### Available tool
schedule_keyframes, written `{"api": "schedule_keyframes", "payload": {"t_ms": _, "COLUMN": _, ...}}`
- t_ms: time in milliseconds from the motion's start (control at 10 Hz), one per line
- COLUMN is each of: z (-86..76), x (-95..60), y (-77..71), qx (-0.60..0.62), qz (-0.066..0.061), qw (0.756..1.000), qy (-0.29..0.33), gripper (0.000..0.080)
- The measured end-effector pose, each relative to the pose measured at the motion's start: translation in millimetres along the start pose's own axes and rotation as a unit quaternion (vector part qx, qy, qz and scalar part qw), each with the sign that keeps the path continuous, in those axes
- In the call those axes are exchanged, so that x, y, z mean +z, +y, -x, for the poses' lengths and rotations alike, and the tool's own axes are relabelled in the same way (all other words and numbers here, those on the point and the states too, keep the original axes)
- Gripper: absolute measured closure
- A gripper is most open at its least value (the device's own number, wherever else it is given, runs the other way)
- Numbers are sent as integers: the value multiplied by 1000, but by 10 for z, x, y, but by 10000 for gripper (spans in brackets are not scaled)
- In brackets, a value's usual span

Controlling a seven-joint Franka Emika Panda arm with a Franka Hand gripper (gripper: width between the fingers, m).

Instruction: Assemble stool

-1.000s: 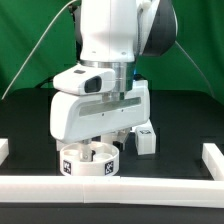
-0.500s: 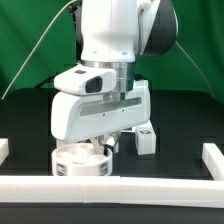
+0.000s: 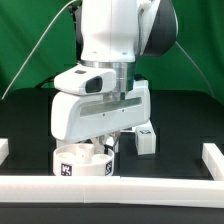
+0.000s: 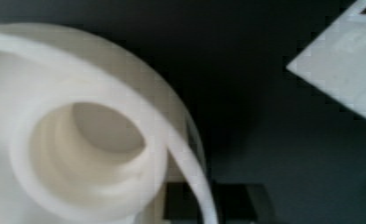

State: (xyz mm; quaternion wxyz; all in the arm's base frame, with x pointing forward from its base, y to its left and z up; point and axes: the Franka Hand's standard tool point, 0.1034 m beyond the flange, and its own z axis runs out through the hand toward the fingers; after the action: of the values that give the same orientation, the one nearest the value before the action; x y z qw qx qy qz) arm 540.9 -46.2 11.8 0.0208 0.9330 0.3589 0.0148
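Nearby, seat (image 3: 82, 166) edge sits just beside rail (image 3: 150, 186).

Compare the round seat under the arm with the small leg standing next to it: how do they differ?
Shape: the seat is a wide, low round disc; the leg is a small block.
Place: the seat lies nearer the camera; the leg stands farther back, on the exterior view's right.
Cover: the arm hides part of the seat; the leg shows almost whole.
Both are white with black-and-white square tags.

The arm (image 3: 112, 40) stands upright at frame center, its gripper (image 3: 103, 143) pointing straight down (fingertips mostly hidden).
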Motion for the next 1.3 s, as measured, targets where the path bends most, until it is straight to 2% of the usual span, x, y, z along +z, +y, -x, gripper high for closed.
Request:
{"api": "schedule_keyframes", "payload": {"t_ms": 300, "z": -24, "x": -1, "y": -22, "qx": -1, "qz": 0, "qw": 1000, "qy": 0, "gripper": 771}}
{"api": "schedule_keyframes", "payload": {"t_ms": 600, "z": -432, "x": -9, "y": -329, "qx": -33, "qz": -15, "qw": 999, "qy": 2, "gripper": 771}}
{"api": "schedule_keyframes", "payload": {"t_ms": 900, "z": -882, "x": -94, "y": -660, "qx": -22, "qz": -18, "qw": 999, "qy": 15, "gripper": 771}}
{"api": "schedule_keyframes", "payload": {"t_ms": 1100, "z": -1079, "x": -113, "y": -810, "qx": -21, "qz": -19, "qw": 999, "qy": 17, "gripper": 771}}
{"api": "schedule_keyframes", "payload": {"t_ms": 1300, "z": -1171, "x": -73, "y": -896, "qx": -23, "qz": -21, "qw": 999, "qy": 18, "gripper": 771}}
